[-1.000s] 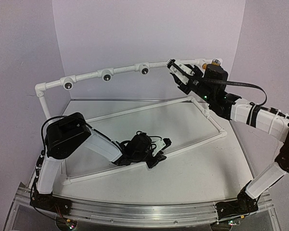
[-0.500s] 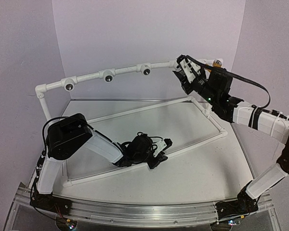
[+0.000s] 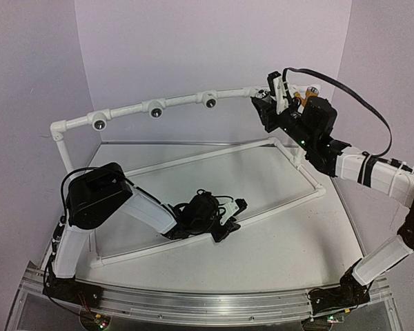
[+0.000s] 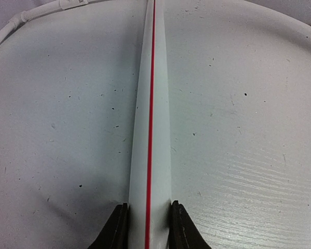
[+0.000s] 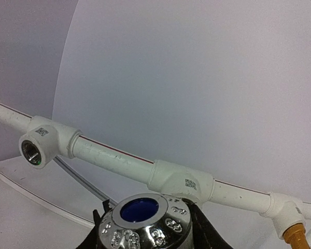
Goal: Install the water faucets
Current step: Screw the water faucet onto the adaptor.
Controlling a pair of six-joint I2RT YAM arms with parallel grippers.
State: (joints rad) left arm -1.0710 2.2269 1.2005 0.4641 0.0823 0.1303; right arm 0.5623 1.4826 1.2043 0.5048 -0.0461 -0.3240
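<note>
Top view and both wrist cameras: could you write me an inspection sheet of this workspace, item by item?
Surface: white table, flecked with small dark specks.
Job's things: orange piece at the right end of the high rail; shiny knob with a blue centre, just below that rail. White pipe frame shows three round sockets along the rail.
Clutter: nothing seen.
Tools: left tool shut on the low pipe with the red line; right tool shut on the shiny knob, up by the rail.
Cables: black cable arcs over the right arm.
Surroundings: plain lilac walls.
</note>
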